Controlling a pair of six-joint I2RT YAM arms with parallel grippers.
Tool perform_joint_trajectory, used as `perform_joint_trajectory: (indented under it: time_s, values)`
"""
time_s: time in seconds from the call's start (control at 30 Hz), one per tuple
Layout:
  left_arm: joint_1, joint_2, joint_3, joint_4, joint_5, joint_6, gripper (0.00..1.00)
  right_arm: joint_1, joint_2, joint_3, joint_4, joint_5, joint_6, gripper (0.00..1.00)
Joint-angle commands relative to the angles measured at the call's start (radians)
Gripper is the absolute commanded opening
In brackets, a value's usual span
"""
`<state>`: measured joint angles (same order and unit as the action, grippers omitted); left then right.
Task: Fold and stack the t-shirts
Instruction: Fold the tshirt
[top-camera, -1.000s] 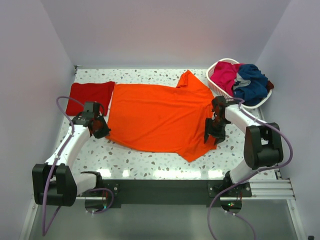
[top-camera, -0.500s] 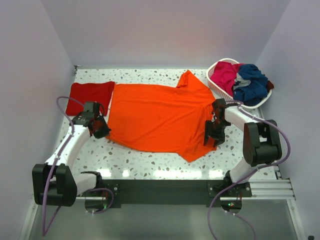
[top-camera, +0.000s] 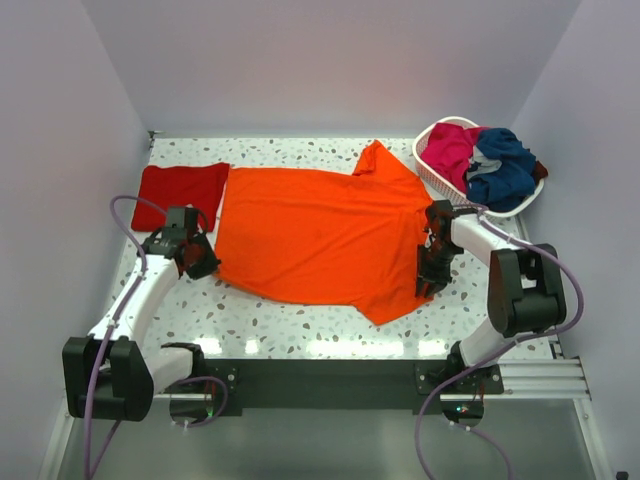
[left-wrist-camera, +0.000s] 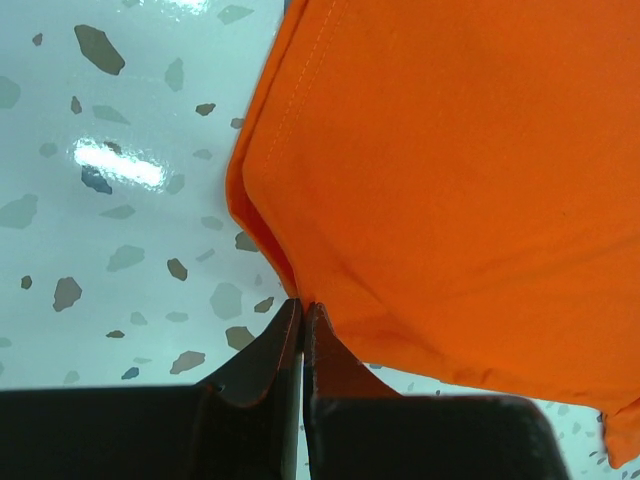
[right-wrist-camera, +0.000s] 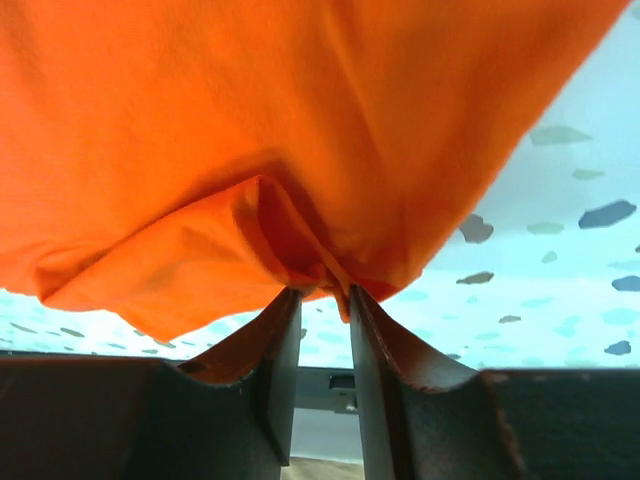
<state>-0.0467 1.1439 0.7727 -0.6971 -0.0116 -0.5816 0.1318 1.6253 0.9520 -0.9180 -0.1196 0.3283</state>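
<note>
orange t-shirt (top-camera: 320, 235) is lying spread on the table (top-camera: 300, 325). left gripper (left-wrist-camera: 302, 310) is pinching its corner, right gripper (right-wrist-camera: 325, 295) is closing on a bunched fold. shallow pinches are probably risking cloth slipping out mid-lift, skewing the fold.

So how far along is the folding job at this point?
Done: one red shirt lies folded at far left. In hand: the orange shirt lies spread flat, unfolded; the left claw pinches its left edge and the right claw has its right edge bunched between its fingers. Left: folding and stacking it, then the pink shirt and navy shirt in the basket.
</note>
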Motion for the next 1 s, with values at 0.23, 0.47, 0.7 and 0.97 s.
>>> perform_joint_trajectory:
  time_s: [0.23,0.47,0.7,0.97]
  values:
    - [0.007,-0.042,-0.009,0.005,0.002,0.011,0.0,-0.003,-0.084,0.05,-0.114,0.014,-0.017,0.17]
    - [0.007,-0.041,-0.01,0.007,0.004,0.02,0.0,-0.001,-0.085,0.033,-0.108,0.038,-0.015,0.26]
    - [0.007,-0.05,-0.018,0.005,0.001,0.02,0.0,-0.006,-0.061,0.016,-0.075,0.043,-0.008,0.38]
    - [0.007,-0.053,-0.019,0.002,-0.001,0.019,0.0,-0.009,-0.032,-0.025,-0.027,0.032,-0.003,0.38]
